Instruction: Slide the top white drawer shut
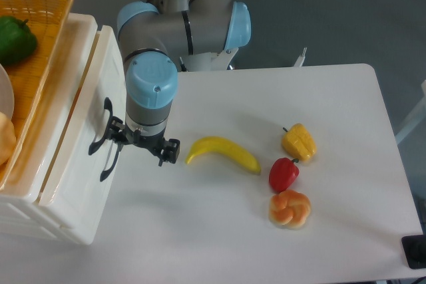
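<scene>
drawer [83,157] at left, nearly flush with cabinet. gripper [142,143] spread open, one finger seemingly against the handle [101,139] — contact unclear. risk: finger snags handle on retreat, dragging drawer out.

I am finding no readable text, label, brand, number or sign anywhere in this view.
</scene>
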### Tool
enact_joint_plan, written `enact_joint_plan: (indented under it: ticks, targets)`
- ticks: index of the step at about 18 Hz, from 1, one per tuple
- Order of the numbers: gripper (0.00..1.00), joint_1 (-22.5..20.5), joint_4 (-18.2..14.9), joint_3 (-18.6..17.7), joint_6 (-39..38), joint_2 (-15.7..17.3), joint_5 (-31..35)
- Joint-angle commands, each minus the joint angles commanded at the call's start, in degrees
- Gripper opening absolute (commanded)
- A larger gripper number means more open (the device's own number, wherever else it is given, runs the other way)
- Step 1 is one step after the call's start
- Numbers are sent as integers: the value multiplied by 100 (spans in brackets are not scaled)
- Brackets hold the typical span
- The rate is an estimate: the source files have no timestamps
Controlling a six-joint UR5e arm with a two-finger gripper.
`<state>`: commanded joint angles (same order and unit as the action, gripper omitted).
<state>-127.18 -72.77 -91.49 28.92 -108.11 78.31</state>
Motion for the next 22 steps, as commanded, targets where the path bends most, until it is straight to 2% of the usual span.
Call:
enact_joint_plan:
  ticks: [3,22]
  targets:
    - [100,0,0,0,-184,-9,-9]
    - [100,0,0,9,-202,-18,-44]
